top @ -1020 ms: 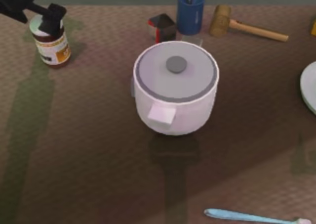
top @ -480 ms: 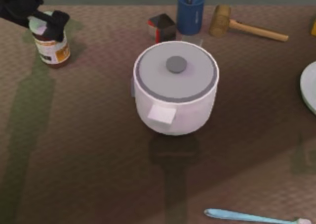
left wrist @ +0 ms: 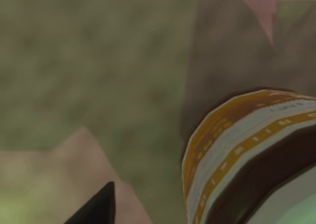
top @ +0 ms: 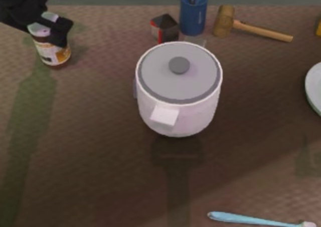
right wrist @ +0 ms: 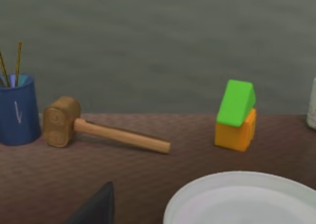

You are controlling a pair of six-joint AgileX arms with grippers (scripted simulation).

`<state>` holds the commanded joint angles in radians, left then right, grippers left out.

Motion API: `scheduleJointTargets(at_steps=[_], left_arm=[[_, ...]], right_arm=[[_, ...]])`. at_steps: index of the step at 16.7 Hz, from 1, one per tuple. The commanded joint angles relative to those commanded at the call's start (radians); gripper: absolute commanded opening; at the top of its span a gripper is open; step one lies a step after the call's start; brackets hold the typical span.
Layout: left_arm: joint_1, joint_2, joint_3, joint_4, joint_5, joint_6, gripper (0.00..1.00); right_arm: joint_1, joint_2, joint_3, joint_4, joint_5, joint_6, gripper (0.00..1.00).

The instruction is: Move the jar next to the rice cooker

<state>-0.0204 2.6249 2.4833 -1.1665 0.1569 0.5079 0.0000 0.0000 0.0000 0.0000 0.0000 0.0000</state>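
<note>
The jar (top: 52, 52), with its white lid, brown contents and white-and-orange label, stands upright at the table's far left. My left gripper (top: 48, 26) is open and straddles the lid, with one black finger (top: 61, 29) on the jar's right side. In the left wrist view the jar (left wrist: 247, 155) fills the near corner, and a fingertip (left wrist: 98, 206) stands well apart from it. The rice cooker (top: 178, 89), large, white and grey-lidded, sits mid-table far to the jar's right. My right arm is outside the top view; its wrist view shows one fingertip (right wrist: 98, 204).
A blue pen cup (top: 193, 11), a red-and-black cube (top: 164, 27) and a wooden mallet (top: 251, 26) lie behind the cooker. A white plate (top: 315, 86) is at the right edge, a light-blue brush (top: 256, 219) at the front. A green-and-orange block (right wrist: 237, 116) stands beyond the plate.
My left gripper has shifted slightly right and come lower over the jar's lid, covering more of it. The jar and the cooker have stayed put.
</note>
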Motion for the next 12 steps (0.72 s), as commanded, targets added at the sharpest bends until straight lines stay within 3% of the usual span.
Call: scheduleJointTargets(at_steps=[12], left_arm=[[0.000, 0.000, 0.000, 0.000, 0.000, 0.000, 0.02]], right_arm=[[0.000, 0.000, 0.000, 0.000, 0.000, 0.000, 1.00]])
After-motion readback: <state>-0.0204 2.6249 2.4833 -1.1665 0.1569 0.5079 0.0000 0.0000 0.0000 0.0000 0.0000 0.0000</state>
